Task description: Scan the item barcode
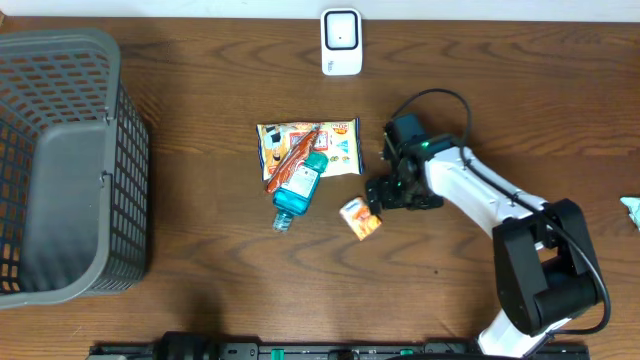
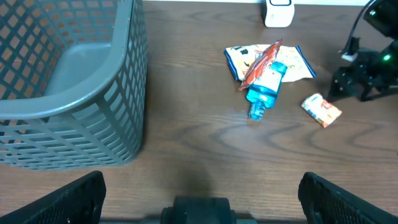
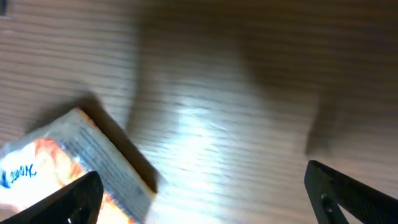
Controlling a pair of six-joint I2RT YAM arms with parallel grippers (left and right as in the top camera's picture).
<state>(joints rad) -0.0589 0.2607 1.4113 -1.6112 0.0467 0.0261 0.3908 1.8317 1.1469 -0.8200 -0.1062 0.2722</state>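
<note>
A grey basket [image 1: 130, 200] fills the 9 o'clock side of the surface [image 1: 200, 300]. The right gripper [image 1: 378, 193], just right of centre, and the left gripper [image 2: 199, 199], near the 7 o'clock edge, both stand wide apart and empty. A snack packet [image 1: 335, 145] and blue bottle [image 1: 296, 190] lie at centre, the white scanner [image 1: 341, 41] at 12 o'clock, and the small orange box [image 1: 361, 218] lies loose at the right gripper's 7 o'clock, just beside it.

Grained wooden table [image 1: 200, 290], plastic mesh basket [image 1: 130, 200], glossy packet [image 1: 340, 140], translucent plastic bottle [image 1: 296, 192], cardboard box [image 1: 361, 218].
</note>
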